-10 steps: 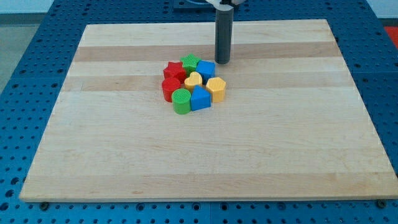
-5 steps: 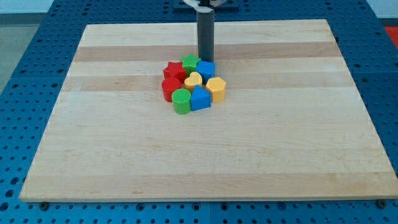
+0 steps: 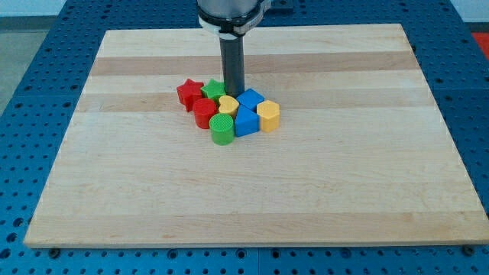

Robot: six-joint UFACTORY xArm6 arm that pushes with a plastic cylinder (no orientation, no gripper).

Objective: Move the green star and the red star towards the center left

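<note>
My tip (image 3: 233, 94) stands in the block cluster, just right of the green star (image 3: 213, 90) and touching it, above the yellow heart (image 3: 228, 105). The red star (image 3: 189, 93) lies left of the green star, at the cluster's left end. Both stars sit slightly left of the board's middle, in its upper half.
A red cylinder (image 3: 204, 113), a green cylinder (image 3: 222, 130), two blue blocks (image 3: 249, 100) (image 3: 246, 121) and a yellow hexagonal block (image 3: 267, 115) crowd below and right of the tip. The wooden board (image 3: 114, 191) lies on a blue perforated table.
The tip moved left and down from the cluster's upper right into it. The green star and red star slid left; the yellow heart and red cylinder shifted a little.
</note>
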